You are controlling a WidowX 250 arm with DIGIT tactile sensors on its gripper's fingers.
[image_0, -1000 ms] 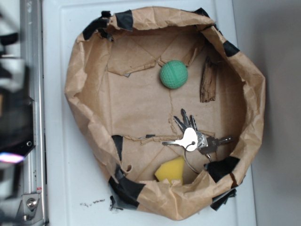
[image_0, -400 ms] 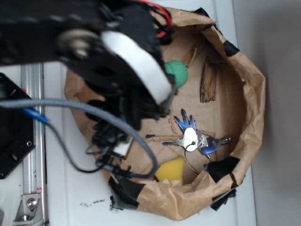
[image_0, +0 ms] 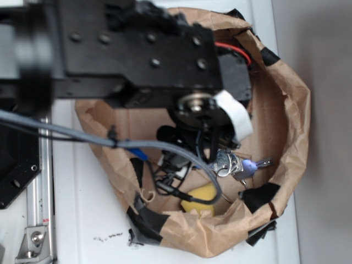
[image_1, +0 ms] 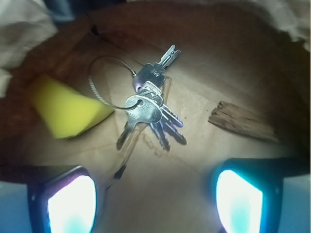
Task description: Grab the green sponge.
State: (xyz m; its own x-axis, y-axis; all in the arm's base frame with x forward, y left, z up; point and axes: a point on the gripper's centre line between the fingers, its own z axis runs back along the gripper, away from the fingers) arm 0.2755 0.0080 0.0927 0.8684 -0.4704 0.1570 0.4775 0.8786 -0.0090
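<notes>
The robot arm (image_0: 137,55) reaches in from the left of the exterior view and covers most of the brown paper basin (image_0: 291,110), a crumpled bowl of paper whose rim is patched with black tape. From above, the arm hides the middle and far part of the basin floor. The green sponge cannot be seen in either view, so its place cannot be told from these pictures.

In the wrist view the gripper (image_1: 155,199) hangs over the paper floor with its two fingertips (image_1: 70,204) set wide apart at the lower corners, glowing pale blue, and nothing between them. It is open and holds nothing.

Beyond the fingertips lies a bunch of keys (image_1: 150,104) on a thin wire ring, fanned out on the paper. A yellow sponge (image_1: 63,109) lies to the left of the keys, just beside the wire ring, against the paper wall. To the right of the keys, apart from them, lies a strip of wood (image_1: 248,121), flat on the paper.

In the exterior view the keys (image_0: 242,165) and the yellow sponge (image_0: 201,198) show at the near side of the basin, below the arm.
</notes>
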